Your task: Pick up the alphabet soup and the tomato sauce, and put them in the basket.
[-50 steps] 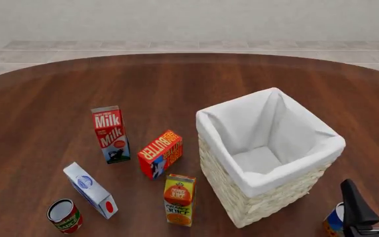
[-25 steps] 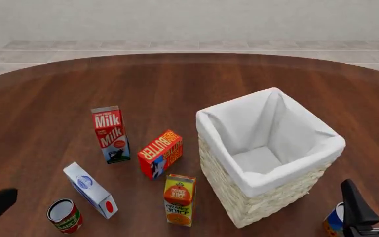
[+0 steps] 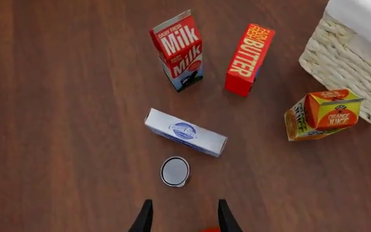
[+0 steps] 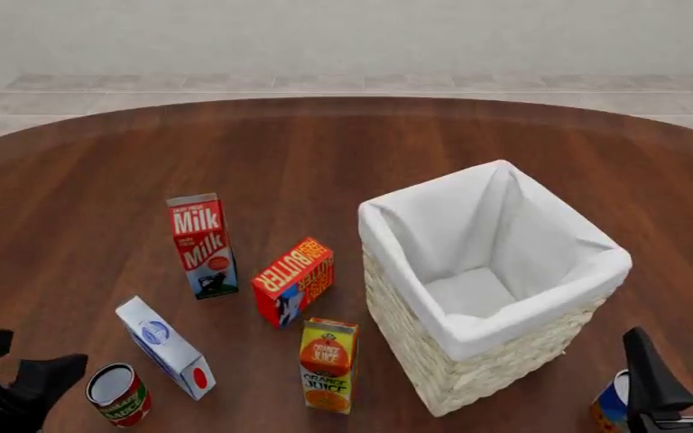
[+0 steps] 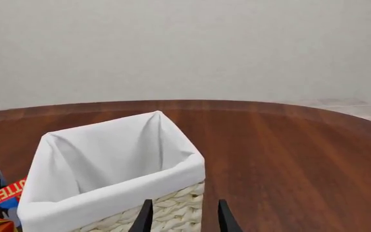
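1. Looks like the reach-in stage for the tomato sauce [image 3: 174,171]. The left gripper [image 3: 183,216] is hanging over the table with its fingers spread and nothing between them, and the can sits just ahead of the tips, standing upright, near the table's front-left edge in the front view.

2. Next move, I'd guess: line the open fingers up on either side of that can and come down. The white carton [image 3: 185,138] lies just beside it, so there isn't much room on that side; bumping it seems like the main risk.

3. The alphabet soup [image 4: 609,403] is way over at the front right, just a sliver of it showing beside the right gripper [image 4: 681,370]. That gripper's fingers are parted and empty, pointing toward the basket [image 4: 491,338] in its wrist view.

4. The basket stands right of centre with only its white lining inside, so neither can is in yet.

5. Head count: two cans, one basket, one milk carton [image 4: 202,244], one butter box [image 4: 292,280], one orange juice carton [image 4: 328,364], one white carton. Two arms, two open grippers.
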Motion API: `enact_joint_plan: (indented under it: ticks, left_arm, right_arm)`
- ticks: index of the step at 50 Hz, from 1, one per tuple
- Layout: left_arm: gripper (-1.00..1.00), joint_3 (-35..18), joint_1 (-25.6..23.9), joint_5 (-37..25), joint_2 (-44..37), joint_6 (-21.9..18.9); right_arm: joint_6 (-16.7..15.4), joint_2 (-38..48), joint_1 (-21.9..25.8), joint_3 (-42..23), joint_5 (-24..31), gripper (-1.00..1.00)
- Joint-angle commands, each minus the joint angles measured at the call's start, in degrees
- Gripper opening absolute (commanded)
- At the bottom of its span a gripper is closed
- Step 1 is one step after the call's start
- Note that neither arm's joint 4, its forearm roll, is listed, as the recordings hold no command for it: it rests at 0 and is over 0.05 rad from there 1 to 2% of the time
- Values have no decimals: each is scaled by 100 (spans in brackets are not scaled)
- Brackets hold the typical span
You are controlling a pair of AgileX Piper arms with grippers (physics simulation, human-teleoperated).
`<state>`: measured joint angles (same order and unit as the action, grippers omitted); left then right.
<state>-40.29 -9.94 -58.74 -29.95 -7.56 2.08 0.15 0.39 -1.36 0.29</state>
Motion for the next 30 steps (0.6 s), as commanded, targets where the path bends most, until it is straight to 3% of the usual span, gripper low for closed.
enact_joint_plan:
  ticks: [1,30]
  left_arm:
    - [100,269,-74,377,-227,-19]
    - [100,847,271,1147,-582,-227]
  right_arm:
    - [-6,-8,-7,-5,12,100]
    - [21,-9,-16,8,15,100]
